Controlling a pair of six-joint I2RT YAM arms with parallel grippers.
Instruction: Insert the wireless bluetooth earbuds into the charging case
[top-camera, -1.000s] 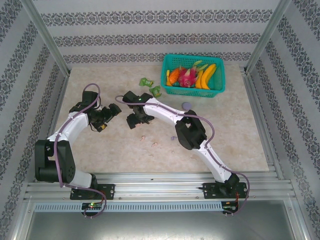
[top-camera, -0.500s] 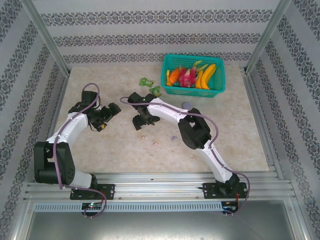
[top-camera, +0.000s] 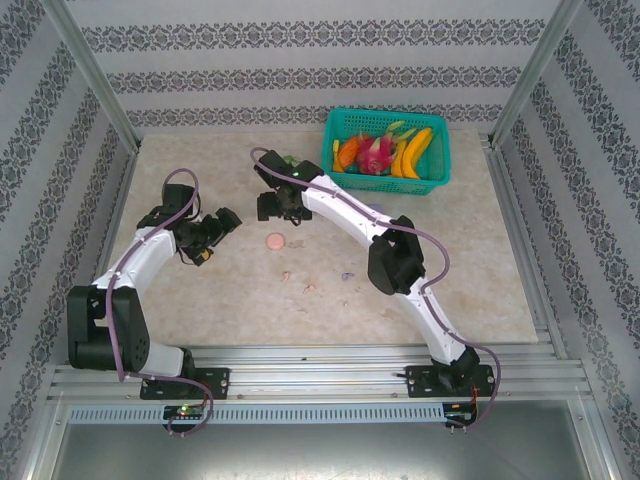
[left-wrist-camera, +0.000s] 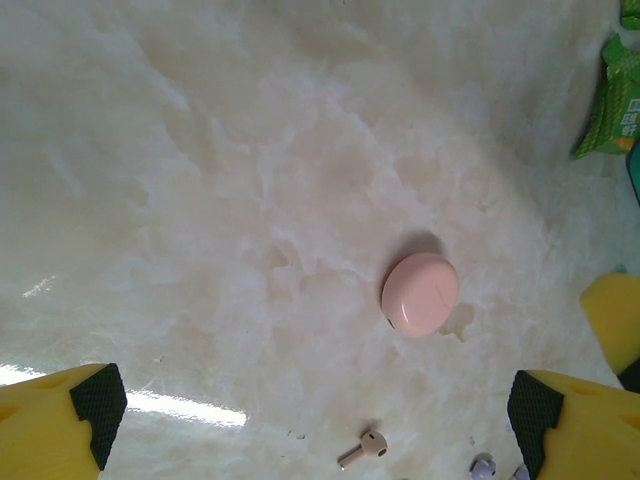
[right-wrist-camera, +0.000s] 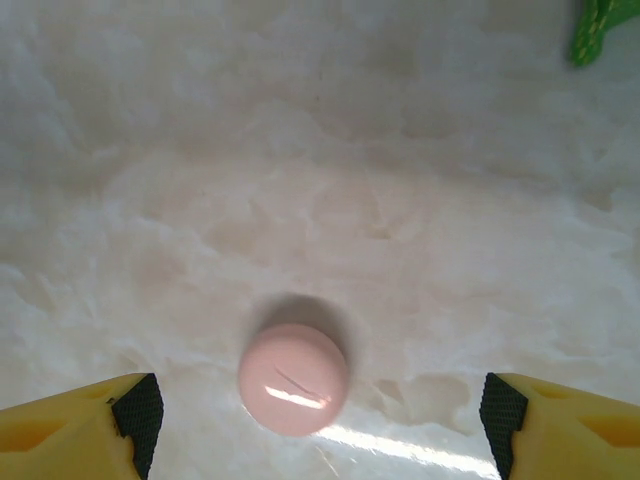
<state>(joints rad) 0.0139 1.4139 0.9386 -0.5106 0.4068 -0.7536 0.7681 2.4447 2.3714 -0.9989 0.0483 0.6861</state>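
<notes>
A round pale pink charging case (top-camera: 274, 241) lies closed on the table, also seen in both wrist views (left-wrist-camera: 420, 293) (right-wrist-camera: 293, 378). My right gripper (top-camera: 272, 207) hovers just beyond it, open and empty (right-wrist-camera: 315, 412), with the case between and below its fingertips. My left gripper (top-camera: 224, 223) is open and empty to the case's left (left-wrist-camera: 313, 420). Tiny earbuds lie loose nearer the arms' bases: a pink one (top-camera: 286, 275) (left-wrist-camera: 365, 449), another pink one (top-camera: 309, 289), and a purple one (top-camera: 347, 276) (left-wrist-camera: 484, 465).
A teal basket (top-camera: 386, 186) of toy fruit stands at the back right. A crumpled green wrapper (top-camera: 291, 161) (left-wrist-camera: 610, 95) (right-wrist-camera: 597, 30) lies behind the right gripper. Metal rails frame the table edges.
My right gripper has moved away from me toward the back of the table, uncovering the pink case it stood over. The left arm has stayed put.
</notes>
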